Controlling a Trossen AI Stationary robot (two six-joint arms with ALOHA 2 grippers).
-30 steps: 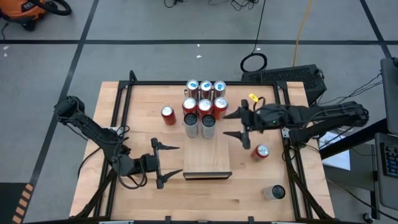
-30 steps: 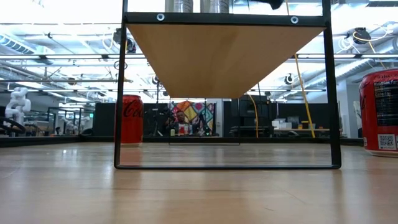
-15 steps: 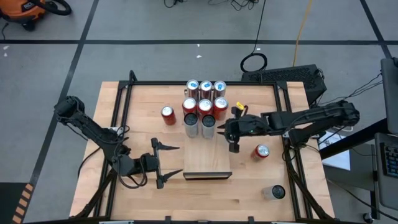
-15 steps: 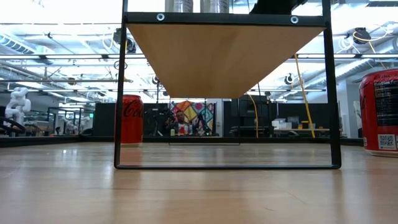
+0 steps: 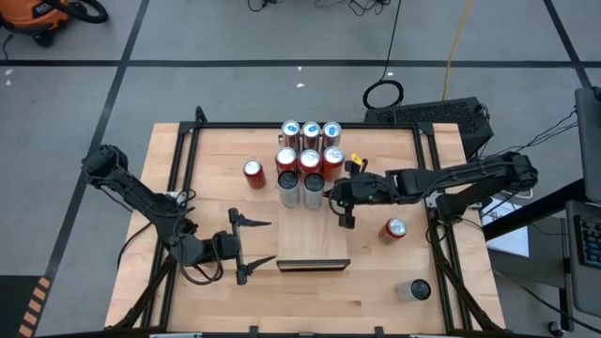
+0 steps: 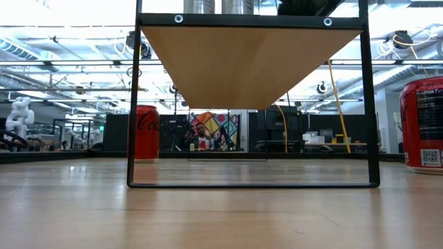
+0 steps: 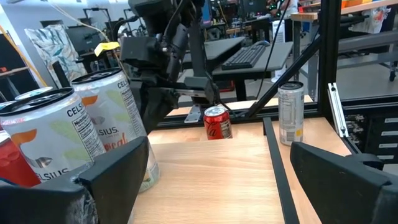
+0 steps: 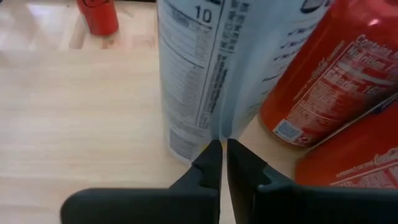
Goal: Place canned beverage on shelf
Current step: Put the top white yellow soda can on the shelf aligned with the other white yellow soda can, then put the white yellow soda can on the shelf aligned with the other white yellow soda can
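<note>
The long pale wood shelf [image 5: 314, 233] on its black metal frame stands in the middle of the larger wooden tabletop [image 5: 216, 188], its dark-edged short end toward the near side. From table height its underside [image 6: 249, 62] fills the upper part of the low view.

The right gripper [image 5: 338, 200] reaches in from the right, over the shelf's right edge, just beside the nearer of the two tall white-and-silver cans [image 5: 315, 190] standing on the shelf. Its two dark fingers [image 8: 211, 165] are pressed together with nothing between them, their tips right against the base of that white can [image 8: 211, 68]. Red cans [image 8: 323, 87] crowd just to one side of it.

Beyond the white cans, a cluster of red and silver-topped cans [image 5: 310, 145] sits on the shelf. A single red can [image 5: 253, 174] stands to the left of them, another red can [image 5: 394, 228] is right of the shelf, and a pale can [image 5: 413, 290] stands toward the near right corner.

The left gripper [image 5: 252, 246] waits near the shelf's near-left corner, its fingers [image 7: 112, 174] spread wide and empty.
</note>
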